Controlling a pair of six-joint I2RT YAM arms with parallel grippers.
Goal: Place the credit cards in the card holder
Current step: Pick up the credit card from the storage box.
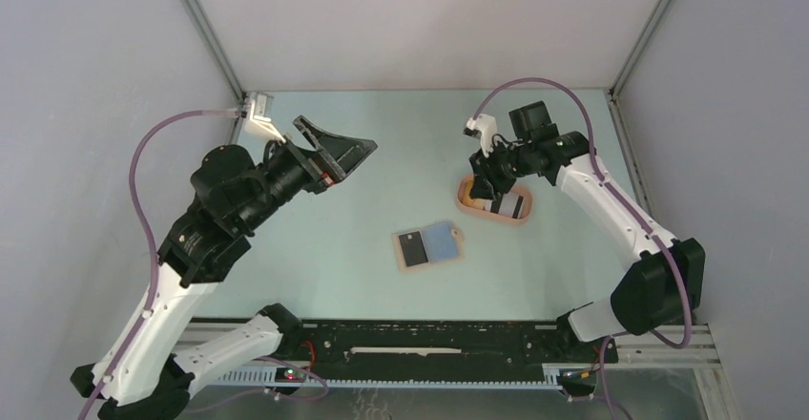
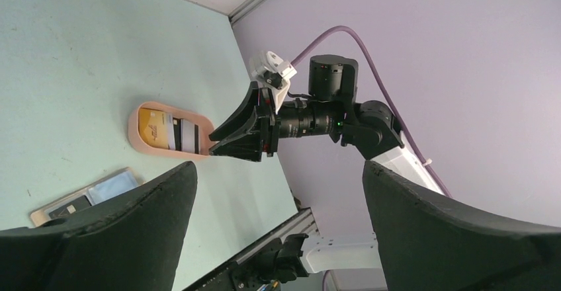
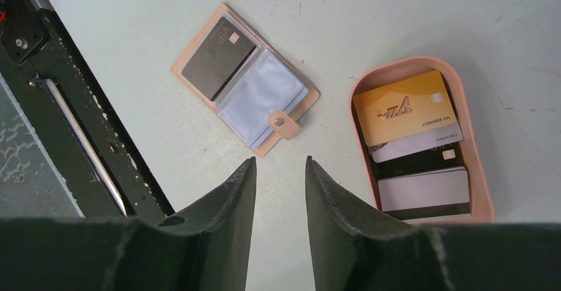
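Observation:
The tan card holder [image 3: 281, 124] lies open on the table, a black card [image 3: 218, 58] in its left pocket and a light blue sleeve on the right; it also shows in the top view [image 1: 426, 246]. Several credit cards lie in the peach-pink tray [image 3: 403, 61]: a yellow one [image 3: 403, 109], a white one, a black one and a grey one with a dark stripe [image 3: 423, 192]. My right gripper [image 3: 280, 164] is open and empty, hovering between holder and tray, by the tray's left end [image 1: 485, 191]. My left gripper [image 1: 361, 157] is wide open, empty and raised.
The tray [image 1: 496, 220] sits right of the holder. The black rail [image 1: 410, 339] runs along the table's near edge. Grey walls close in the sides and back. In the left wrist view the right arm [image 2: 331, 116] reaches over the tray [image 2: 134, 132].

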